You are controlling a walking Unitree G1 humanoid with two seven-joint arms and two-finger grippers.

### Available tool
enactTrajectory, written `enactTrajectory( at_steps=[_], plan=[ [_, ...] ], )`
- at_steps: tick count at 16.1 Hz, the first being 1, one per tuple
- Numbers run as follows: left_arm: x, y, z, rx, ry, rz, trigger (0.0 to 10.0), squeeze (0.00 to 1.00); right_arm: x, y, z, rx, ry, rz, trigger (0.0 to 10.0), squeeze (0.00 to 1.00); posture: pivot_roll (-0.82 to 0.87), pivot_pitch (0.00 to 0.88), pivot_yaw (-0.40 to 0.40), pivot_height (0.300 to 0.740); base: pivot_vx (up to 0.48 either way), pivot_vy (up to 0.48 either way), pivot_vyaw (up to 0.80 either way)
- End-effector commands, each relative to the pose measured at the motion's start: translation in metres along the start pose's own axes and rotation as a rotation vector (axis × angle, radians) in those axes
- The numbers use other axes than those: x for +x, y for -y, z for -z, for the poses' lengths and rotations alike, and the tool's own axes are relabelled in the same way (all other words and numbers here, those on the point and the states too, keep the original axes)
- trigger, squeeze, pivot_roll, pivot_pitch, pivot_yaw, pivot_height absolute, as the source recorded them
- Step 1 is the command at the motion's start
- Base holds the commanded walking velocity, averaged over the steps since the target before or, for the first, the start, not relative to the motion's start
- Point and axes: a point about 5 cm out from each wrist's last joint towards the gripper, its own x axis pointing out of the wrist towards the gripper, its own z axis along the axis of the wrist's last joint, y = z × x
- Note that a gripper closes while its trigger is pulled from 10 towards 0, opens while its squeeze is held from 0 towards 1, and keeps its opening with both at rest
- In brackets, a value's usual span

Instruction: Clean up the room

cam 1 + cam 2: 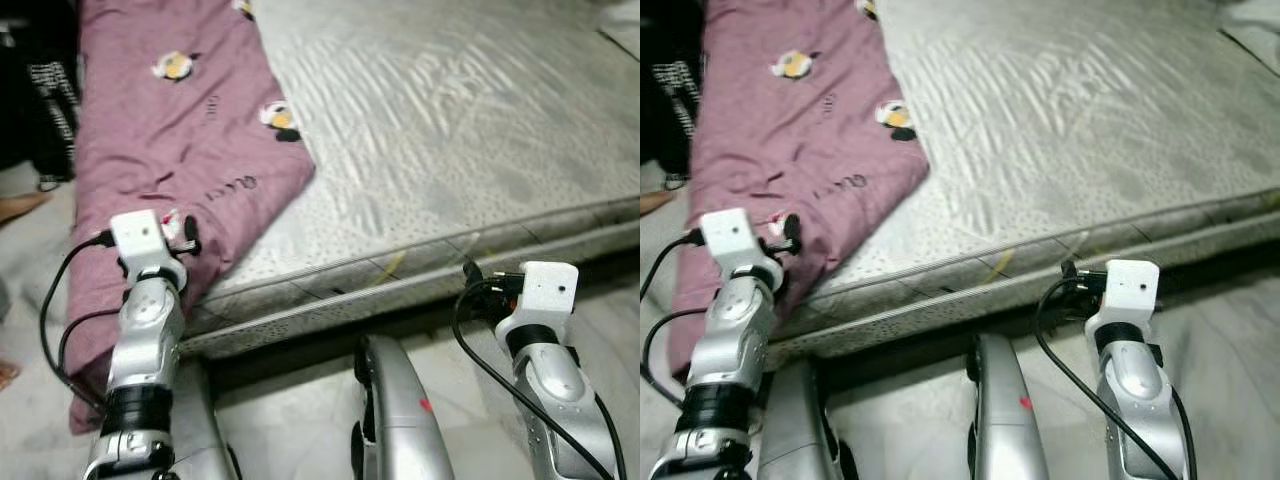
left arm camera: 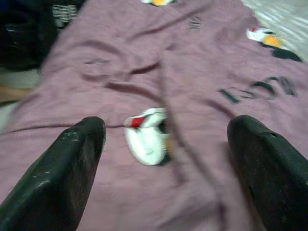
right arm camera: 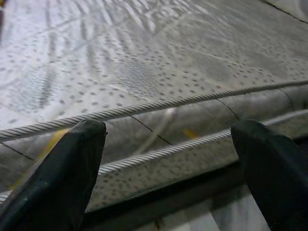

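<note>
Down from the head camera, a mauve blanket lies along the left side of the bed, its long axis running from the far end toward the robot, its near end spilling over the mattress edge and hanging to the floor. It is rumpled, printed with small white-and-yellow cartoon figures and dark lettering. The left gripper is raised right at the draped near part of the blanket; the right gripper sits by the mattress's side, well apart from the blanket. From these eye views I cannot tell how either pair of jaws stands.

Over on the left wrist view, the jaws are spread wide, one black finger at each side, and the blanket lies straight ahead between them, just beyond the tips, a fold ridge running away from the camera beside a white cartoon figure.

On the right wrist view, the jaws are spread too, framing the mattress's corded edge; its grey speckled cover stretches away beyond
</note>
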Motion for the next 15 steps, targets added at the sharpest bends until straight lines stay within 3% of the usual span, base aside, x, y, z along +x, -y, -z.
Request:
enactTrajectory(
  at_steps=[1, 2, 4, 5, 8, 10, 12, 14, 15],
  plan=[
    [0.004, 0.007, 0.013, 0.033, -0.078, 0.021, 10.0, 0.0, -0.002, 0.005, -0.004, -0.008, 0.007, 0.011, 10.0, 0.0, -0.24, 0.173, -0.031, 0.509, 0.0, 0.0, 0.0],
    [0.006, 0.012, 0.018, 0.049, -0.114, 0.033, 10.0, 0.0, -0.002, 0.005, -0.005, -0.01, 0.006, 0.012, 10.0, 0.0, -0.24, 0.17, -0.031, 0.509, 0.0, 0.0, 0.0],
    [0.004, 0.04, 0.042, 0.177, -0.259, 0.193, 10.0, 0.0, 0.0, 0.005, -0.008, -0.015, 0.01, 0.011, 10.0, 0.0, -0.25, 0.146, -0.032, 0.509, 0.0, 0.0, 0.0],
    [-0.001, 0.061, 0.047, 0.261, -0.243, 0.316, 10.0, 0.0, 0.001, 0.003, -0.01, -0.017, 0.014, 0.004, 10.0, 0.0, -0.25, 0.133, -0.032, 0.509, 0.0, 0.0, 0.0],
    [-0.01, 0.079, 0.054, 0.325, -0.24, 0.426, 10.0, 0.0, 0.004, 0.002, -0.011, -0.017, 0.016, 0.001, 10.0, 0.0, -0.24, 0.122, -0.031, 0.509, 0.0, 0.0, 0.0],
    [-0.023, 0.102, 0.057, 0.502, -0.159, 0.602, 10.0, 0.0, 0.011, 0.0, -0.013, -0.016, 0.024, -0.005, 10.0, 0.0, -0.24, 0.105, -0.036, 0.509, 0.0, 0.0, 0.0],
    [-0.026, 0.108, 0.055, 0.541, -0.127, 0.652, 10.0, 0.0, 0.013, -0.001, -0.013, -0.017, 0.025, -0.007, 10.0, 0.0, -0.23, 0.091, -0.038, 0.509, 0.0, 0.0, 0.0],
    [-0.039, 0.129, 0.048, 0.655, 0.007, 0.835, 10.0, 0.0, 0.018, -0.003, -0.013, -0.019, 0.031, -0.011, 10.0, 0.0, -0.22, 0.072, -0.04, 0.509, 0.0, 0.0, 0.0],
    [-0.042, 0.133, 0.047, 0.672, 0.043, 0.864, 10.0, 0.0, 0.02, -0.003, -0.014, -0.019, 0.035, -0.013, 10.0, 0.0, -0.22, 0.071, -0.04, 0.509, 0.0, 0.0, 0.0]
  ],
)
